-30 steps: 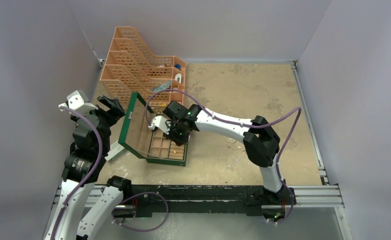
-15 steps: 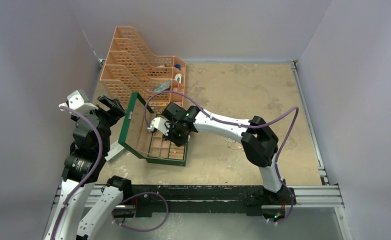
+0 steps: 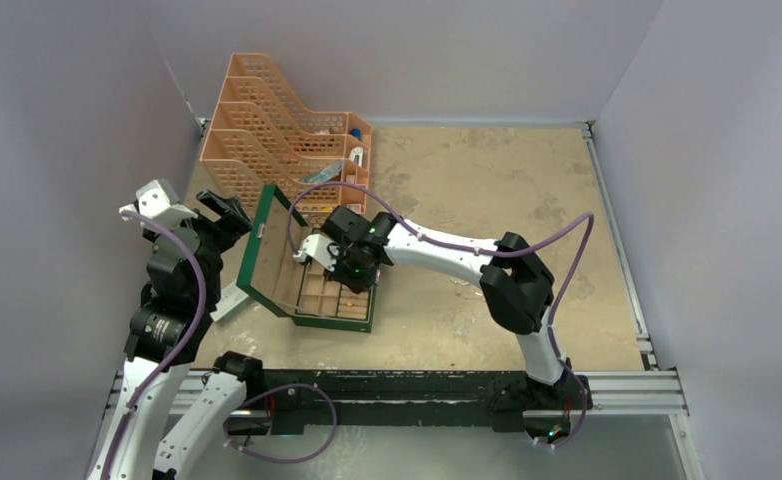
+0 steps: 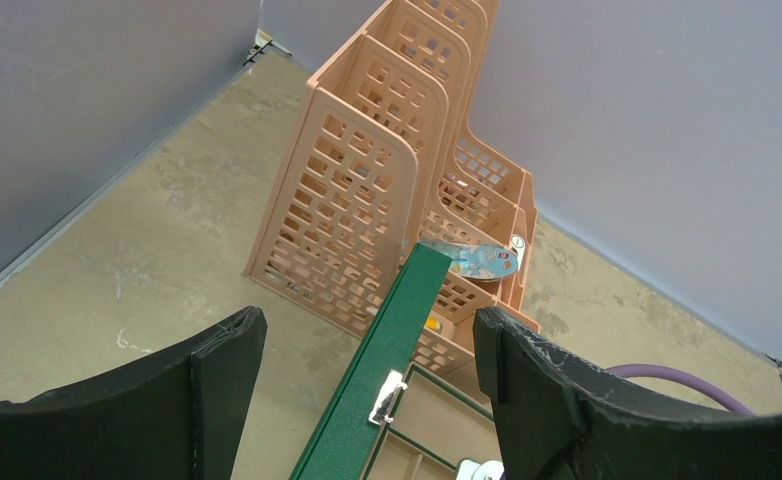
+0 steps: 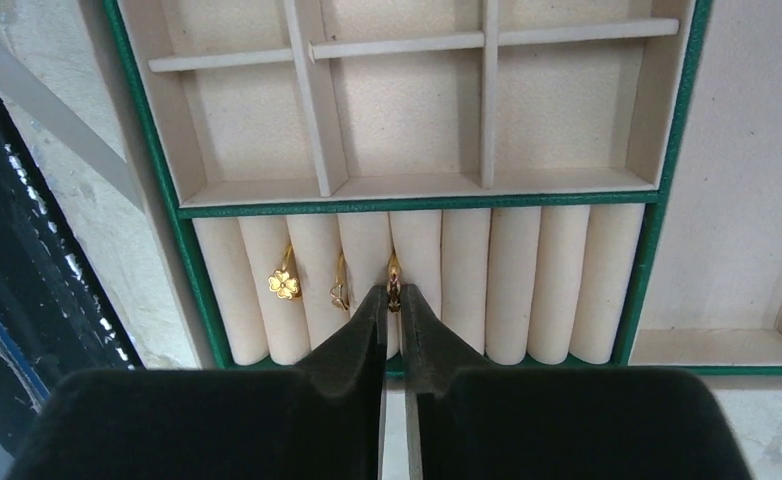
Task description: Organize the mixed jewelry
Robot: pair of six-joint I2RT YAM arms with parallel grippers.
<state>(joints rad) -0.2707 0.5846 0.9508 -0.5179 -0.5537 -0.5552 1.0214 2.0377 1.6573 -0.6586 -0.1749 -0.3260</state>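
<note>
The green jewelry box [image 3: 352,322] lies open with its lid [image 3: 265,255] standing up on the left. In the right wrist view three gold rings sit in the box's cream roll slots: a flower ring [image 5: 285,283], a second ring [image 5: 339,293] and a third ring [image 5: 394,278]. My right gripper [image 5: 394,300] is right over that third ring, its jaws parted by a thin gap with the ring between the tips. My left gripper [image 4: 367,325] is wide open behind the lid's top edge [image 4: 407,310], not touching it. Silvery chain pieces lie on the table right of the box.
A peach slotted file organiser [image 3: 287,140] stands behind the box against the back wall and holds small items. A flat white strip [image 3: 225,300] lies left of the box. A small speck [image 3: 462,282] lies on the table to the right.
The right wrist has edged slightly left over the box, and its jaws have parted a little at the third ring. The left arm has not moved.
</note>
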